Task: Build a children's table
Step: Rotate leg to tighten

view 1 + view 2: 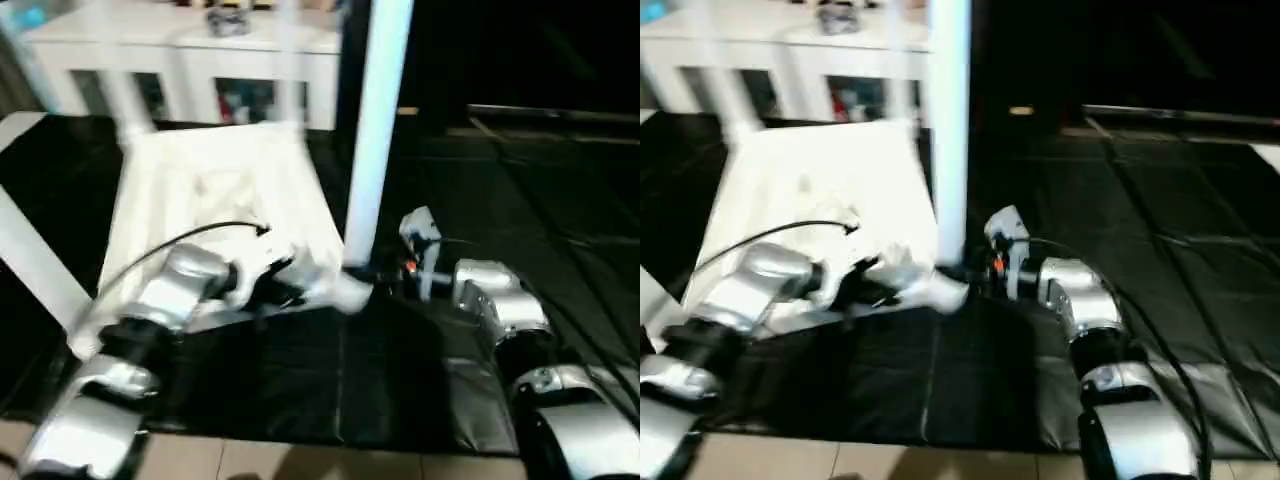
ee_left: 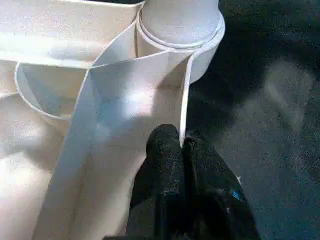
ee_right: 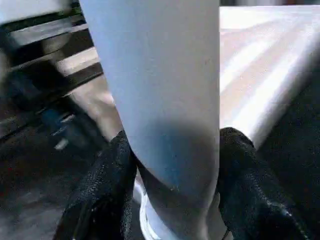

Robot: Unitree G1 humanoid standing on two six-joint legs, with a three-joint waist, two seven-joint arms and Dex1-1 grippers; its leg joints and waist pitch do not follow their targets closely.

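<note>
The children's table lies upside down on a black mat, its white table top (image 1: 220, 190) showing the ribbed underside. One white leg (image 1: 375, 130) stands upright in the near right corner socket (image 2: 180, 25). My right gripper (image 3: 177, 135) is shut on this leg low down, a black finger (image 3: 105, 185) pressed against each side. Close by, my left gripper (image 2: 180, 137) is shut on the top's thin rim (image 2: 184, 100). Two other legs (image 1: 125, 100) rise blurred at the far corners, and another leg (image 1: 30, 250) slants out at the left.
A white glass-door cabinet (image 1: 190, 60) stands behind the table. The black mat (image 1: 330, 380) spreads to the right and toward me, ending at pale floor tiles (image 1: 300, 460). A cable (image 1: 180, 240) loops over my left forearm.
</note>
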